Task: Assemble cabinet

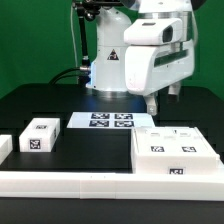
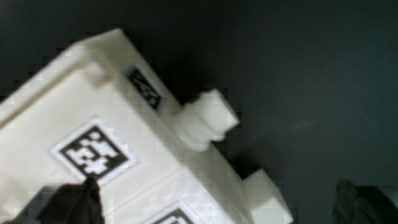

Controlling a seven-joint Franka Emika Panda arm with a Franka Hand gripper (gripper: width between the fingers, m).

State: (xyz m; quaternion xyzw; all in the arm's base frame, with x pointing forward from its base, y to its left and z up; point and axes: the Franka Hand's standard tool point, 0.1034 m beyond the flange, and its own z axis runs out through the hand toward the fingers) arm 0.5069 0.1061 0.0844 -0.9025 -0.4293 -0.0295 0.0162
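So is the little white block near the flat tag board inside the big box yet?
No, out. The small block sits on the black table, apart from the cabinet, on the exterior view's left of it.

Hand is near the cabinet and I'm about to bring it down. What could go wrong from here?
1. The open hand hangs by the cabinet's far edge. One finger overlaps its top in the wrist view, so a straight descent might hit the top.
2. The cabinet sits skewed to the fingers, so closing could twist it.
3. Tabs jut from its edge and might snag a finger.
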